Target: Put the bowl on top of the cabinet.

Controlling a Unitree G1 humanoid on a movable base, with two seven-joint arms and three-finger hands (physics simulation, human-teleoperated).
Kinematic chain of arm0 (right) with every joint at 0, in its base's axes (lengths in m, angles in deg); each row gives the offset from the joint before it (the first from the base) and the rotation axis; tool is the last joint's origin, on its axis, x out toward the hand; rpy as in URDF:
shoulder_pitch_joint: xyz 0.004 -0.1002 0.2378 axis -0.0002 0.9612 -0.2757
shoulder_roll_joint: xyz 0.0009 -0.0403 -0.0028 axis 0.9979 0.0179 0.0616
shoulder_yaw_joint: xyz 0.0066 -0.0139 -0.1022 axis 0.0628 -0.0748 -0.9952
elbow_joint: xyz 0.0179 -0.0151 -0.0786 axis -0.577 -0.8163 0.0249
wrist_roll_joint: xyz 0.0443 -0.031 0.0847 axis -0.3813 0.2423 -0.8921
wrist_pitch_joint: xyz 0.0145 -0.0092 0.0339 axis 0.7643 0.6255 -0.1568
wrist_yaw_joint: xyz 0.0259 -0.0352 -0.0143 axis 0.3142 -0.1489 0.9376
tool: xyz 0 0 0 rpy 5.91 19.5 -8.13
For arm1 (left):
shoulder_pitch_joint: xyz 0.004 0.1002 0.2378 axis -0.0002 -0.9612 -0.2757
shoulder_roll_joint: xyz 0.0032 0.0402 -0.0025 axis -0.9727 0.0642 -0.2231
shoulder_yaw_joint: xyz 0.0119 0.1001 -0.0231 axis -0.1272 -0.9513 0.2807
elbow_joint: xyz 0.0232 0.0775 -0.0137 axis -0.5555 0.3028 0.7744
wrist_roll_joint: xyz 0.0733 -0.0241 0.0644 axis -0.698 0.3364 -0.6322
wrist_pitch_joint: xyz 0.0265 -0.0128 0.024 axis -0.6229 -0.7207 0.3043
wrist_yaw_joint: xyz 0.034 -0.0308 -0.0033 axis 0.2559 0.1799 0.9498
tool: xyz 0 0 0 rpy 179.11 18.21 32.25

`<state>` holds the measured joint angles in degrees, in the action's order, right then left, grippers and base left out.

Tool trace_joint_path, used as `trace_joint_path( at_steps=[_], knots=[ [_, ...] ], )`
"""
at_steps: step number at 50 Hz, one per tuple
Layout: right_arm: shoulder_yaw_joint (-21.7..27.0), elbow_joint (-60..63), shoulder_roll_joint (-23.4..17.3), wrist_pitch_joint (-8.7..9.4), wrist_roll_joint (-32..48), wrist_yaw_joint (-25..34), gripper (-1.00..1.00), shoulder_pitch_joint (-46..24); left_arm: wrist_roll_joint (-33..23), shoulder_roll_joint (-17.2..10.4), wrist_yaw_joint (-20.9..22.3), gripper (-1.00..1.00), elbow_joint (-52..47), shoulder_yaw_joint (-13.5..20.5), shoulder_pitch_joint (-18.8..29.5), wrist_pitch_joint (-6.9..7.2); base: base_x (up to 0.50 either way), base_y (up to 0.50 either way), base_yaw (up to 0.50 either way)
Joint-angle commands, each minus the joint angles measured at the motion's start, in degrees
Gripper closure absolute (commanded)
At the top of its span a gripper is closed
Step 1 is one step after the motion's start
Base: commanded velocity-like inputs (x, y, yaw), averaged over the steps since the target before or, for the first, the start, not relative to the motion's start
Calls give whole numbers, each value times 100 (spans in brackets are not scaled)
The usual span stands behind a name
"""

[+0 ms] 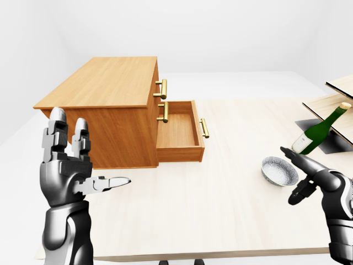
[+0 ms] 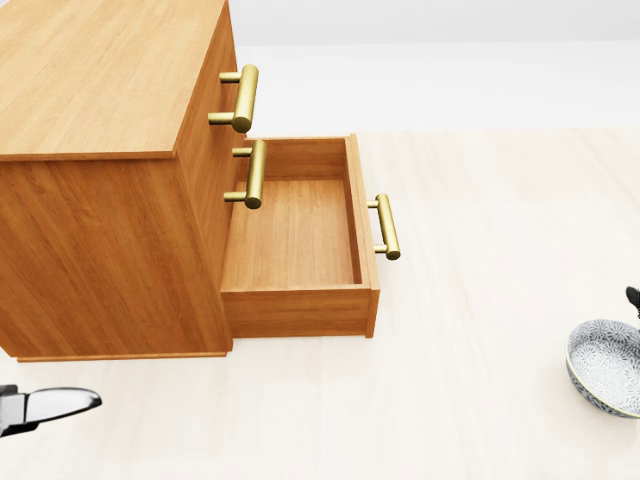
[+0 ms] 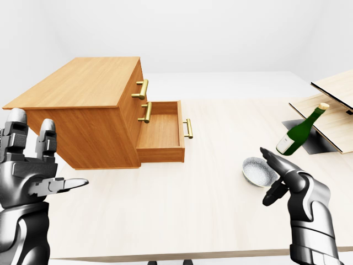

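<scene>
A patterned blue-and-white bowl (image 1: 279, 170) sits on the pale table, right of the wooden cabinet (image 1: 110, 91); the head view shows the bowl (image 2: 606, 367) at its right edge. The cabinet's bottom drawer (image 1: 178, 132) is pulled out and holds nothing. My right hand (image 1: 299, 173) is open just right of the bowl, fingers stretched toward it, not touching. My left hand (image 1: 83, 160) is open and raised at the lower left, below the cabinet's side, holding nothing.
A green wine bottle (image 1: 320, 130) leans at the right beside a dark opening and tilted wooden panels (image 3: 336, 105). Brass handles (image 1: 163, 89) stick out of the cabinet's drawers. The table's near edge (image 1: 209, 255) runs along the bottom.
</scene>
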<state>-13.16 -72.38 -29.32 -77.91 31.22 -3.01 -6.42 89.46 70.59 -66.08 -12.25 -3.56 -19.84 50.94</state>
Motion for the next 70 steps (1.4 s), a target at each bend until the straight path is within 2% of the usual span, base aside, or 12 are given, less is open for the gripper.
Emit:
trace_joint_path(
  at_steps=[1, 9, 19, 70],
  knots=[
    [-178, 216, 53, 0, 46, 0, -100, 160, -8, -20, -29, -100, 68, -20, 34, 0, 0, 0, 0],
    [-74, 820, 379, 0, 543, 0, -100, 565, -26, -5, -15, -100, 72, -49, 3, 0, 0, 0, 0],
    [-20, 717, 484, 0, 663, 0, -100, 488, -26, -7, -20, -100, 95, -43, 16, 0, 0, 0, 0],
    [-330, 34, 497, 0, 280, 0, -100, 237, -40, 0, -23, -100, 37, -43, -4, 0, 0, 0, 0]
  ],
)
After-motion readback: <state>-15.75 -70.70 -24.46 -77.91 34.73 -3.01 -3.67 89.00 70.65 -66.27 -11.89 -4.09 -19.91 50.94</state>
